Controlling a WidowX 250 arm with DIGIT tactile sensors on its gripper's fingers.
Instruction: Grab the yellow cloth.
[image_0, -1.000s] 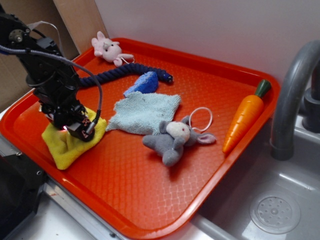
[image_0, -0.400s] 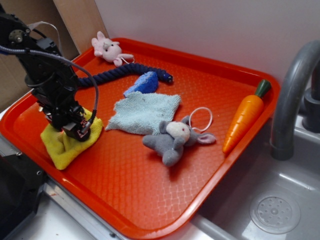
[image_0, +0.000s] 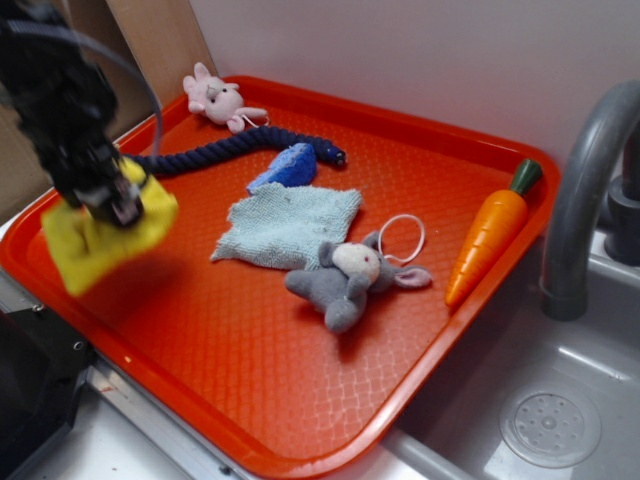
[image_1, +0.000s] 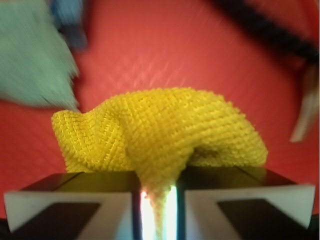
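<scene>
Gripper clamped on the yellow cloth, a pinched fold caught in the narrow slit between the two fingers. In the exterior view the cloth hangs in the air off the gripper over the left end of the red tray, clear of the surface, a faint shadow under it (frame is motion-blurred here, so exact height is hard to tell). Task looks essentially done: cloth is grabbed and off the tray; what's left, at most, is keeping the hold secure. Grip is on a small bunch only, so slippage seems the one risk. Wrist view gives what the exterior can't: the fold going down between the fingers, the knit texture, most of the cloth bulging in front of the fingers. Exterior gives the layout the wrist view blurs out: pale blue cloth mid-tray, well apart from the yellow one, grey plush bunny touching its near edge, navy rope, blue sponge, pink plush at the far rim, toy carrot at the right, sink faucet beyond.
</scene>
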